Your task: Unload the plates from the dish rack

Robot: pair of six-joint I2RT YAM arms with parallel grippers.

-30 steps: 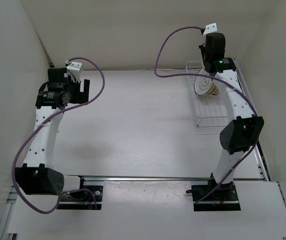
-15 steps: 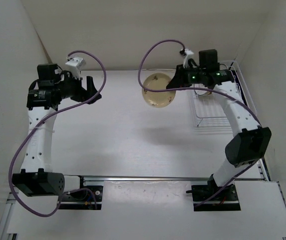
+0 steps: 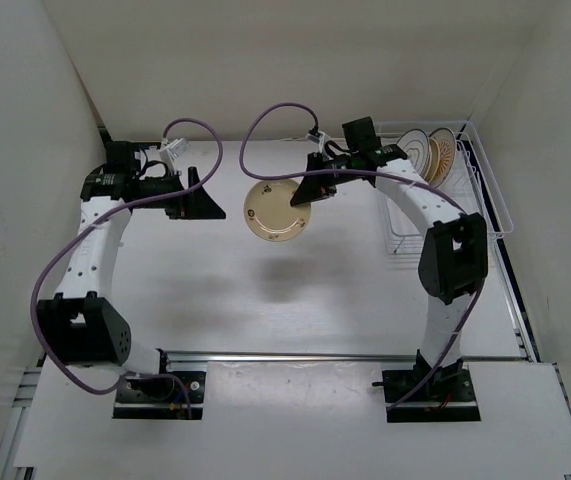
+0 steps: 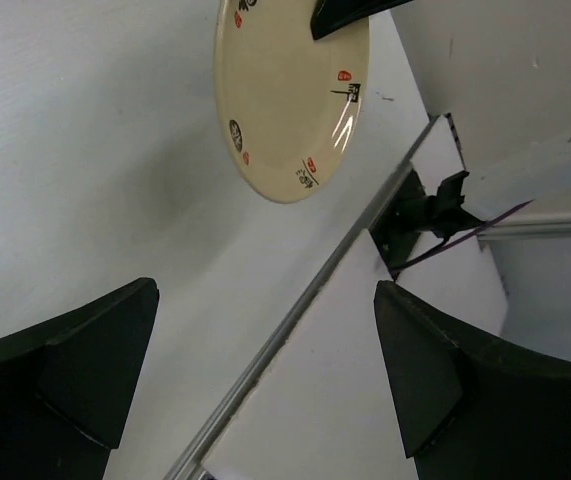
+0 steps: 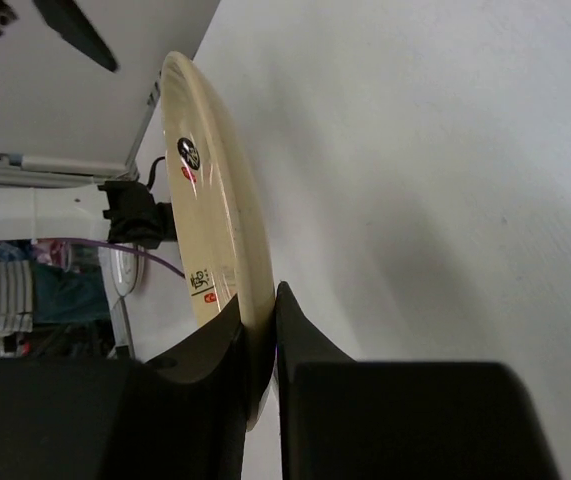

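Note:
My right gripper (image 3: 310,195) is shut on the rim of a cream-yellow plate (image 3: 274,211) with small red and dark marks, holding it in the air over the middle of the table. In the right wrist view the plate (image 5: 215,240) stands edge-on, pinched between my two fingers (image 5: 310,345). My left gripper (image 3: 208,205) is open and empty, just left of the plate; its view shows the plate (image 4: 290,95) ahead. The white wire dish rack (image 3: 435,215) stands at the far right with three plates upright in it: a white one (image 3: 412,145), a plain tan-yellow one and an orange sunburst one (image 3: 446,152).
White walls close in on the left, back and right. A metal rail (image 3: 335,355) runs across the near side in front of the arm bases. Purple cables (image 3: 265,125) loop above both wrists.
My right gripper carried the cream-yellow plate out of the rack and leftward to the table's middle. My left arm swung right toward the plate.

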